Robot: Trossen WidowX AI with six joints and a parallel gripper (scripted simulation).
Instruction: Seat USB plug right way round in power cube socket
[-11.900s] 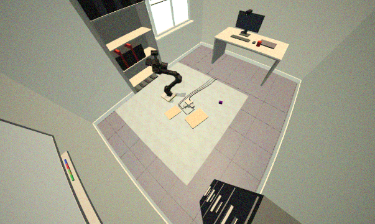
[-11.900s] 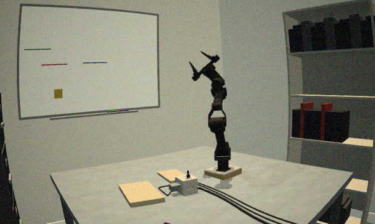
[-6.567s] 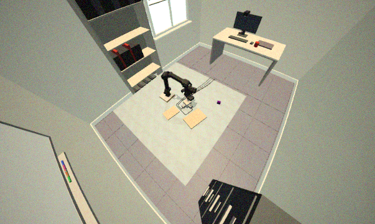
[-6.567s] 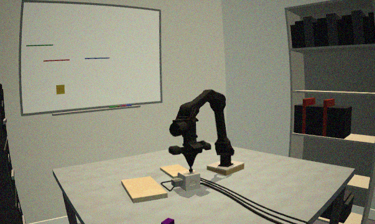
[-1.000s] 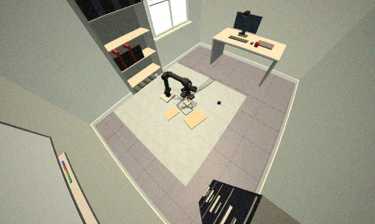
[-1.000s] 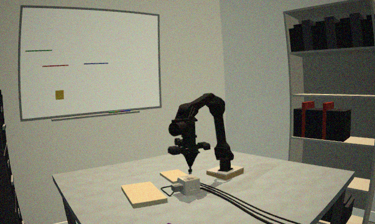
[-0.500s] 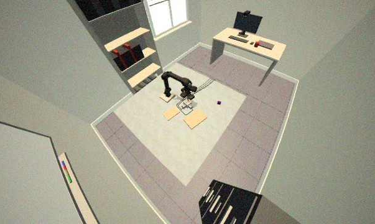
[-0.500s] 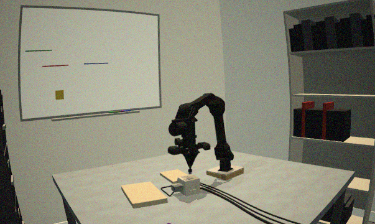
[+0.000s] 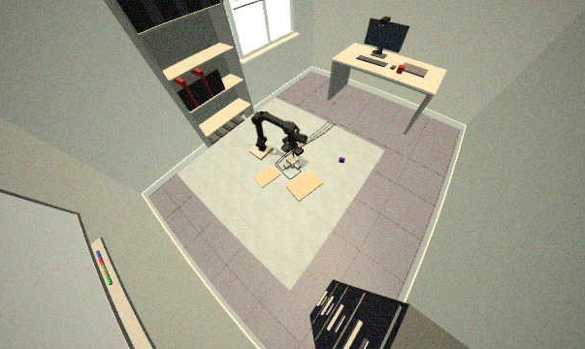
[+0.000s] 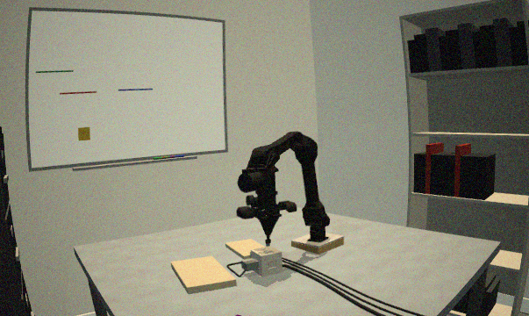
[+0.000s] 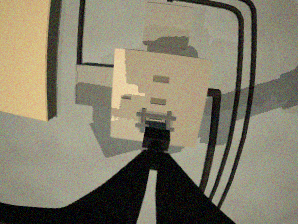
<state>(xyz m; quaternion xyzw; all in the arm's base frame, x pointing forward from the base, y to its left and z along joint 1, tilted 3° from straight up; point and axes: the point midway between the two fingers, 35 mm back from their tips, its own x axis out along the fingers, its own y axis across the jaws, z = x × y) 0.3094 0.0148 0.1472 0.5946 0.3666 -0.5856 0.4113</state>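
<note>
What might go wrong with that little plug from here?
The gripper is shut on the USB plug above the power cube. If the plug sticks, an upward pull might lift or tip the cube. Black cables run close beside the cube, so a shifting cube could drag them. The fingertips hide much of the plug, so a crooked push might be hard to notice.
</note>
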